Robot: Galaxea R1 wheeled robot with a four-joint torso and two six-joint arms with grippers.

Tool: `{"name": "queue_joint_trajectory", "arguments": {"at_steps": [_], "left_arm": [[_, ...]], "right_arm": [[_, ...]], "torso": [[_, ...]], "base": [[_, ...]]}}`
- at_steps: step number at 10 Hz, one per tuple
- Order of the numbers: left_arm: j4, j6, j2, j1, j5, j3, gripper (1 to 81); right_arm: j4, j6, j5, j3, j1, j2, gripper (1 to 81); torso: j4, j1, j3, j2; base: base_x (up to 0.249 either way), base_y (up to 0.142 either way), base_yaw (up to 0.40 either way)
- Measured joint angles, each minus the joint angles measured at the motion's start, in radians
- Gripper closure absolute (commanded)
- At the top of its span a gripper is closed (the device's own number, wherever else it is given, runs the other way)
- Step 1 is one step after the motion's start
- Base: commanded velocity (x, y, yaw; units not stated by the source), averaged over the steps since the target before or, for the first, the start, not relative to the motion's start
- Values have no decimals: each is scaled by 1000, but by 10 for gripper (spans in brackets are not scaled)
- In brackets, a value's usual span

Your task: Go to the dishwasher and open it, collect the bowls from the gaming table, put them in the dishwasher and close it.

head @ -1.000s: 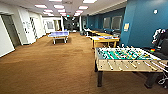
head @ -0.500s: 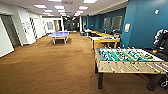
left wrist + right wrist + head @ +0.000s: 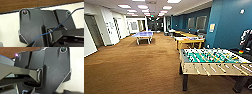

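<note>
From my remote station I log a long room with brown carpet (image 3: 134, 67) and ceiling lights. Close on the right in the head view stands a table-football table (image 3: 211, 61) with a green field and rods. Beyond it, along the blue wall (image 3: 230, 22), sits the gaming table (image 3: 189, 40), white-topped with a yellow edge; something small and coloured lies on its top, too blurred for me to call bowls. Further down the room, towards the left, is a blue table-tennis table (image 3: 143, 35). White walls and doorways line the left side. I see a dark figure at the far right edge, behind the table-football table. Both wrist views give me dark robot hardware over a pale surface, with a strip of brown carpet; I cannot tell whether either gripper's fingers are spread or pressed together.
</note>
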Motion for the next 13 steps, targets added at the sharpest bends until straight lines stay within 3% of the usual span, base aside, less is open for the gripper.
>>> {"name": "queue_joint_trajectory", "arguments": {"at_steps": [7,13], "left_arm": [[-7,0,-3,0,-4,-7,10],[-9,0,17,6,-2,-23,10]], "right_arm": [[-1,0,2,-8,0,3,10],[-5,-1,-3,-9,-6,-6,10]], "torso": [[0,0,0,0],[0,-1,0,0]], "base": [[112,74,0],[115,0,0]]}}
